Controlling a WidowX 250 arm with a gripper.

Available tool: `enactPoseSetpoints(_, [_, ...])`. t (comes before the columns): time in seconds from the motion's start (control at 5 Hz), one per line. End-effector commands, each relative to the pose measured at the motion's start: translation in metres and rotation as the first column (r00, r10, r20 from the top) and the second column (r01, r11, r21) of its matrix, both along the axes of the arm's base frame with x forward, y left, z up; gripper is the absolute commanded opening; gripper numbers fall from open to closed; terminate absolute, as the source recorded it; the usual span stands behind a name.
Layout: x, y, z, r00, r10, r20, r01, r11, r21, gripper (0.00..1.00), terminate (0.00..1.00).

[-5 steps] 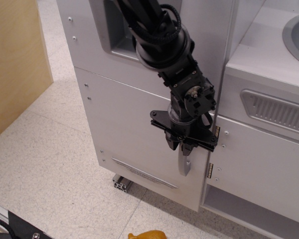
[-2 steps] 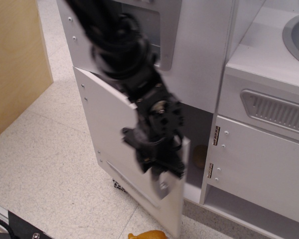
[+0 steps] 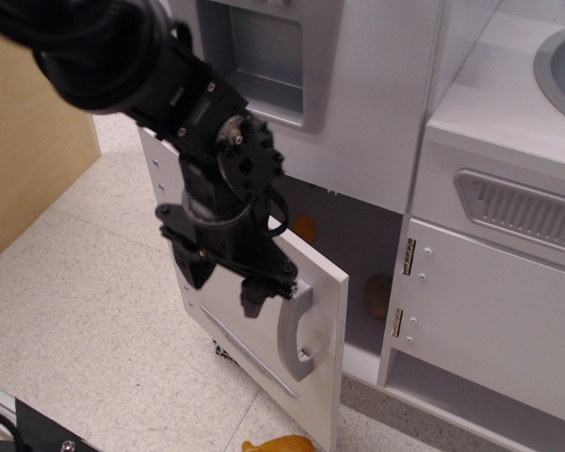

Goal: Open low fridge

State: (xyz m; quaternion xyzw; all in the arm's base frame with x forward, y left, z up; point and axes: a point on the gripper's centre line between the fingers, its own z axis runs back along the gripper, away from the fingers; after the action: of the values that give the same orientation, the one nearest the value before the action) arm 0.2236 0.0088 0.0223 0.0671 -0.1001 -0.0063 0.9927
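Observation.image shows the large white-grey flat fridge door (image 3: 254,320) now swung wide, black gripper (image 3: 224,282) spread open, released from the curved silver handle (image 3: 294,330), so opening looks essentially done.

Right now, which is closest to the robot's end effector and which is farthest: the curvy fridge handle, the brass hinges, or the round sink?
1. The curved silver handle, just right of the end effector on the open fridge door.
2. The brass hinges, farther right on the cabinet edge.
3. The sink, far up in the top right corner.
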Motion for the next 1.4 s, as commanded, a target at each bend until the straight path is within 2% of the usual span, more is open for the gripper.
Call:
enactPoseSetpoints(0.0, [0.024,-0.022,0.060,0.998,-0.011,0.063,0.016,0.996,-0.083,1.00,0.00])
enactPoseSetpoints(0.2, [0.048,-0.038,0.059,0.995,0.003,0.101,0.008,0.994,-0.110,1.00,0.00])
enactPoseSetpoints(0.4, [0.073,-0.055,0.044,0.993,0.032,0.116,-0.018,0.993,-0.120,1.00,0.00])
enactPoseSetpoints(0.6, [0.088,-0.068,0.021,0.998,-0.005,0.063,0.014,0.991,-0.136,1.00,0.00])
enactPoseSetpoints(1.0, [0.089,-0.060,-0.037,1.000,-0.009,0.008,0.010,0.995,-0.096,1.00,0.00])
enactPoseSetpoints(1.2, [0.074,-0.050,-0.058,0.999,-0.029,-0.038,0.027,0.998,-0.060,1.00,0.00])
